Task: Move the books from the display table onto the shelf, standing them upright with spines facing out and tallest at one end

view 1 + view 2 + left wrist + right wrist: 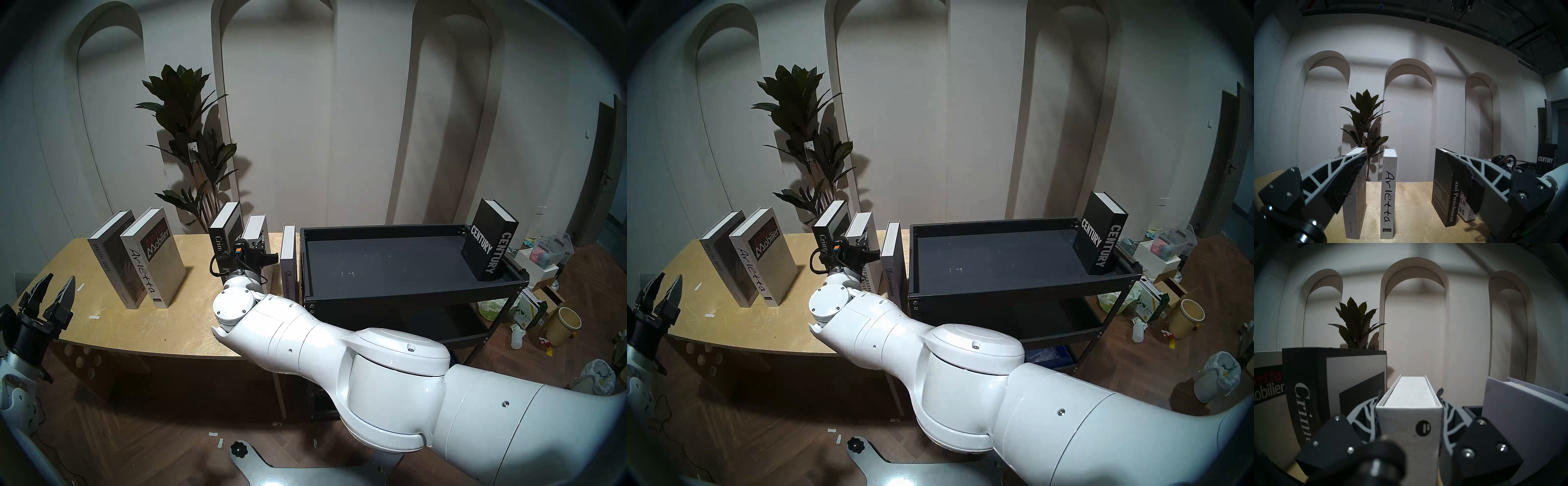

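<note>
Head pair looks down; both wrist views face the arched wall (1407, 42).

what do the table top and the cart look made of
Table: looks like light plywood with a matte finish, showing grain and scratches. Cart: seemingly black painted metal, with thin bolted frame rails; its dark grey tray floor looks matte, material unclear.

The right arm (390, 366) is a chain of glossy white rounded shells with small silver screws and a round flat cap near its wrist; a black looped cable and an orange-and-blue plug sit on the black wrist block. Each gripper has black triangular knuckles with silver screws and grey trussed fingers (1342, 171) faced with ragged black pads
</note>
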Tool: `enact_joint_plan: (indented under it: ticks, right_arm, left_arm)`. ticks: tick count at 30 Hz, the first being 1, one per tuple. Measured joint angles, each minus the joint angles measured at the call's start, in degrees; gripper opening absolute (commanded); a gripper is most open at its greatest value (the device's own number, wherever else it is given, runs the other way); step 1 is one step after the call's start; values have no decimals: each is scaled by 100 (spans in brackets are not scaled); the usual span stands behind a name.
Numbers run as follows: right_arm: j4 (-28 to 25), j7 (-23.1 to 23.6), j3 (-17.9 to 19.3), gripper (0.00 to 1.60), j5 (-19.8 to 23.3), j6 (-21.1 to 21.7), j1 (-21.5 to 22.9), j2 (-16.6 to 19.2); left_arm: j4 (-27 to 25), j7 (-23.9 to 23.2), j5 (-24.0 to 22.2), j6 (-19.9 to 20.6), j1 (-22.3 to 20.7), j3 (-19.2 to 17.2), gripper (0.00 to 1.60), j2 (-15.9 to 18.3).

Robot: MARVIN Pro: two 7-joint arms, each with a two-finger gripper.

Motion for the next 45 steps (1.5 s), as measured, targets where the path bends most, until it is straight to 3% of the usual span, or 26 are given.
enact_joint_plan:
  ticks: [11,28,36,45]
  right_arm:
    - [-135,-249,-2,0,-45,-136,299,-1]
    - [-433,-1190,199,0,-353,-670,1020,-6]
    - [-767,-1598,263,0,-594,-778,1400,12]
    - [-1385,-1992,281,0,-843,-677,1691,353]
  left_arm:
    - [-45,-127,-75,-3,-23,3,160,2]
    - [-117,-253,-110,-3,-53,47,160,41]
    - [-109,-111,-51,36,-152,197,160,204]
    - [-109,135,80,147,-291,473,160,394]
